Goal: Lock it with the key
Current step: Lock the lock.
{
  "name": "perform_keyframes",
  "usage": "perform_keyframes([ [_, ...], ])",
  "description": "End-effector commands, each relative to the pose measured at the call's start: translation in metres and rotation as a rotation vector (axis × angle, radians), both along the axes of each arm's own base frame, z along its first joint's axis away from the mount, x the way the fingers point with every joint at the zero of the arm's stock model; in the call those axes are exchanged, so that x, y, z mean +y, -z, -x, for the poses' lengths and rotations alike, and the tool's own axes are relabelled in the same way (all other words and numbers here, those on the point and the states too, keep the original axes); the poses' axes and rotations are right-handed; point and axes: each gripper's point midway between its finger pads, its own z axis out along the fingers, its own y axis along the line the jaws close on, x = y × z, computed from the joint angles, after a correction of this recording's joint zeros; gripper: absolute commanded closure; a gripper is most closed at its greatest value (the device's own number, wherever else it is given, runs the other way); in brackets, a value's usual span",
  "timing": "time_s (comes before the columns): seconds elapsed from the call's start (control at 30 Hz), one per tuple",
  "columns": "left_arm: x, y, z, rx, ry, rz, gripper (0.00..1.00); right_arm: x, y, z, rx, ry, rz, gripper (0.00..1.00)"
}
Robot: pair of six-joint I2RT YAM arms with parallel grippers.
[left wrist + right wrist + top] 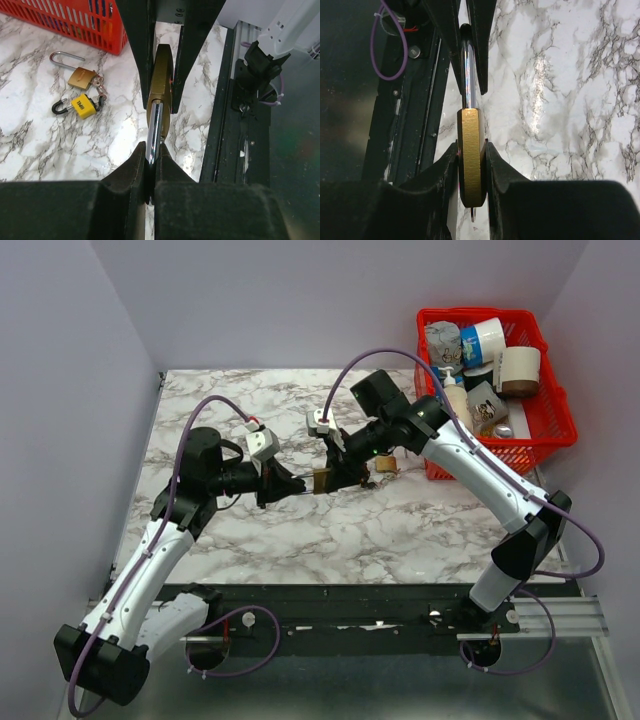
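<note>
Where arms (150, 550) (480, 465) meet, left claw (150, 150) pinching shackle (156, 125), right claw (471, 150) clamping padlock (471, 170)

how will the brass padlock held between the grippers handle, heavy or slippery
Likely heavy for its size: the brass padlock looks solid metal. Its polished chrome shackle, pinched in the left gripper, may slip or pivot. Rigid, unlikely to flex.

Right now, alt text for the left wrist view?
The left gripper pinches the steel shackle of a brass padlock while the right gripper clamps its body from the opposite side. A smaller brass lock and a yellow lock lie on the marble table near a red basket.
</note>
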Motion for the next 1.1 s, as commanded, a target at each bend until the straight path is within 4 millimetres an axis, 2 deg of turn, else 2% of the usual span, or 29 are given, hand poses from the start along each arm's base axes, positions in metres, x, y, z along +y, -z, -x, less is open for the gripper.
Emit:
perform_keyframes([
  [0.0, -0.018, -0.041, -0.004, -0.129, 0.03, 0.118, 1.0, 0.037, -0.029, 0.02, -0.015, -0.108, -0.168, 0.99],
  [0.23, -0.029, -0.034, -0.005, -0.121, 0.046, 0.136, 1.0, 0.05, -0.039, 0.033, -0.008, -0.152, -0.203, 0.99],
  [0.47, -0.042, -0.036, -0.002, -0.127, 0.083, 0.178, 1.0, 0.059, -0.043, 0.032, -0.008, -0.163, -0.235, 0.99],
  [0.87, -0.061, -0.038, 0.018, -0.113, 0.147, 0.238, 1.0, 0.071, -0.053, 0.035, -0.002, -0.179, -0.284, 0.99],
  [0.97, -0.061, -0.033, 0.015, -0.096, 0.134, 0.218, 1.0, 0.072, -0.053, 0.034, 0.009, -0.168, -0.28, 0.99],
  [1.03, -0.055, -0.038, 0.012, -0.107, 0.11, 0.202, 1.0, 0.067, -0.052, 0.031, 0.004, -0.141, -0.268, 0.99],
  [1.07, -0.051, -0.031, 0.009, -0.078, 0.082, 0.172, 1.0, 0.065, -0.049, 0.029, 0.005, -0.129, -0.262, 0.99],
])
